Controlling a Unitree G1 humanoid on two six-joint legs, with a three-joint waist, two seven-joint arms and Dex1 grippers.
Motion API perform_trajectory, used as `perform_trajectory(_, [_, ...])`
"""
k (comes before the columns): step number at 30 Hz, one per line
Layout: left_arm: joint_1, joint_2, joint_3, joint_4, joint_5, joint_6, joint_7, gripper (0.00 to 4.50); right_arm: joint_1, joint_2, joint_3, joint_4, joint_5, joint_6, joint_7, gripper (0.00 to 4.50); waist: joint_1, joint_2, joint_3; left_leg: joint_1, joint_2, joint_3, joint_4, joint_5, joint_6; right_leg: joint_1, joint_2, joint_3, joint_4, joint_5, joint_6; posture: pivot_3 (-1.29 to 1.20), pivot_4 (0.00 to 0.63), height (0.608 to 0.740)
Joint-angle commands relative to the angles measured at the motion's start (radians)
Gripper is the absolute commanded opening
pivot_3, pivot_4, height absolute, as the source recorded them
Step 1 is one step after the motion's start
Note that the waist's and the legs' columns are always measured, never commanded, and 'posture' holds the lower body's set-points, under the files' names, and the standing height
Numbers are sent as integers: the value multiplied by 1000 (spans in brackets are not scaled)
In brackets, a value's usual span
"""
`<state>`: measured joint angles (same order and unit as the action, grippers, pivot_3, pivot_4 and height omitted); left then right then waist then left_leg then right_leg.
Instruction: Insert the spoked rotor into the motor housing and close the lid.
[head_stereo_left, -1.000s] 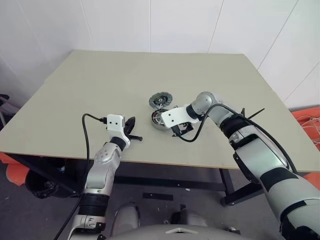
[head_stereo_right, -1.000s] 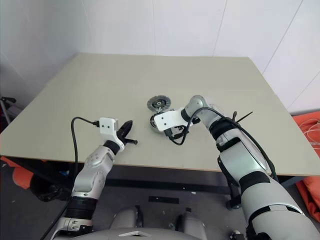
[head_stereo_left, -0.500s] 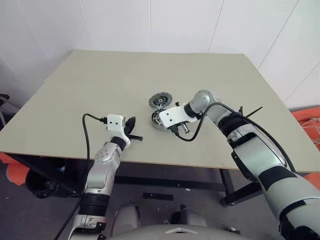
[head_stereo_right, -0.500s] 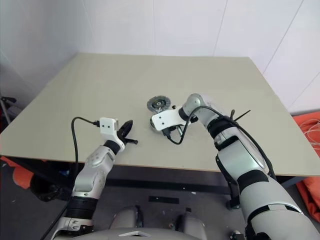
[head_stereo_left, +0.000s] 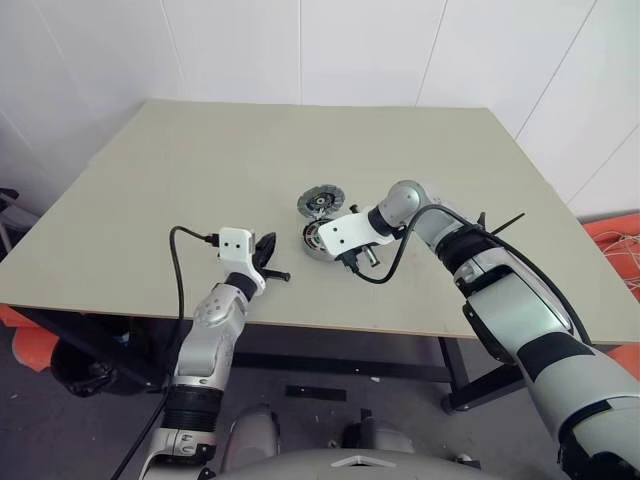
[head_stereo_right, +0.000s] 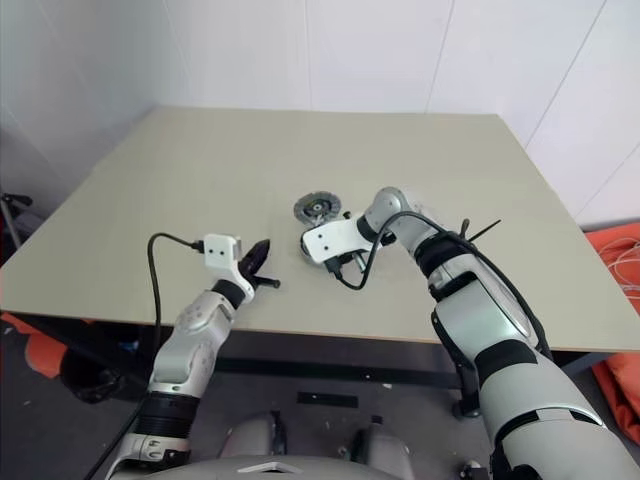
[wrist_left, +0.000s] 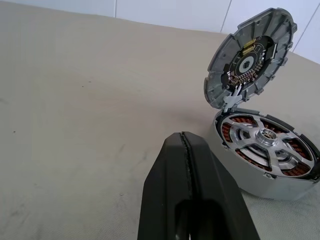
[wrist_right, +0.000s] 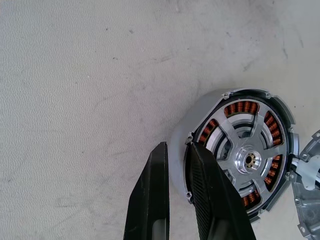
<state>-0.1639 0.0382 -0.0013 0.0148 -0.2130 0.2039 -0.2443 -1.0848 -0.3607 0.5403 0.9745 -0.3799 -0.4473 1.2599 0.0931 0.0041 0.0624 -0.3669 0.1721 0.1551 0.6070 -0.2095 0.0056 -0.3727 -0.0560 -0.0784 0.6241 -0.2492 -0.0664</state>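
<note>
Spoked rotor (wrist_left: 267, 141) sits inside motor housing (wrist_left: 260, 177), lid (wrist_left: 248, 56) open.

One pale beige rectangular table (head_stereo_left: 200, 190) carries everything. On it stands one short round grey motor housing (wrist_left: 280, 181) with a ring of copper-brown windings. One shiny silver spoked rotor (wrist_left: 264, 142) sits inside that housing. One round grey ribbed metal lid (wrist_left: 250, 55), its dark centre facing inward, stands raised at the housing's edge. Two robot grippers are present, each with two black fingers: one left gripper (wrist_left: 186, 150) and one right gripper (wrist_right: 175, 160). One black cable (head_stereo_left: 178, 262) loops from the left wrist, and one more runs under the right wrist.
</note>
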Motion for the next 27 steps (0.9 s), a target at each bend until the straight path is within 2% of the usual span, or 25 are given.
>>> perform_trajectory(1, [-21,1,1,-29,-2,-17,-3,0,-33,5,-19,12,1,-9,-26,729,0,0,0,0,0,0,0,0,0,0,0,0,0,0,0,0,0,740])
perform_trajectory(23, [-13,-7,-1,-40,-9,-13,-2,0,-34,20,-8,39,-12,1,-18,729,0,0,0,0,0,0,0,-1,1,0,0,0,0,0,0,0,0,740])
perform_trajectory(27, [-12,-8,-1,-43,-11,-12,-3,0,-34,21,-10,39,-12,4,-20,18,0,0,0,0,0,0,0,-1,1,0,0,0,0,0,0,0,0,740])
